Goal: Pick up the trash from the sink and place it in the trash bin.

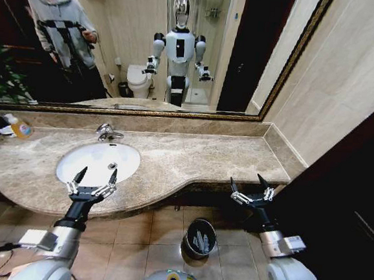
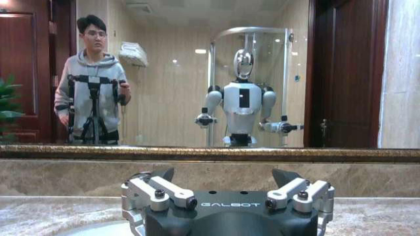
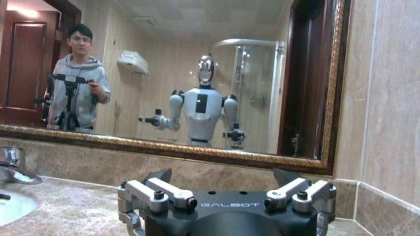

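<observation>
While the robot faces a brown marble vanity under a wide mirror, both of its arms hang level in front of it with nothing in their grasp. At the far left of the counter stands an orange-labelled bottle [image 1: 21,127], which is not part of the trash. To its right lies the sink [image 1: 75,160], a white oval basin with a chrome tap [image 1: 106,132] at its back rim. One small grey bit [image 1: 112,166] rests on the basin's near right slope; whether it is trash or the drain fitting cannot be told, and no other pieces are visible in the bowl. The left gripper [image 1: 94,180] hovers at the sink's front edge, its two fingers spread wide and pointing toward the basin, probably poised to reach in. Further right, on the tiled floor below the counter's front, sits the trash bin [image 1: 200,238], a small round black bucket with a shiny rim; pale pieces already lie inside it, so much of the job seems done. The bin stands between the two arms, within easy reach of either. At the right, the right gripper [image 1: 252,187] waits beside the counter's end, fingers likewise spread and empty, apparently idle.
</observation>
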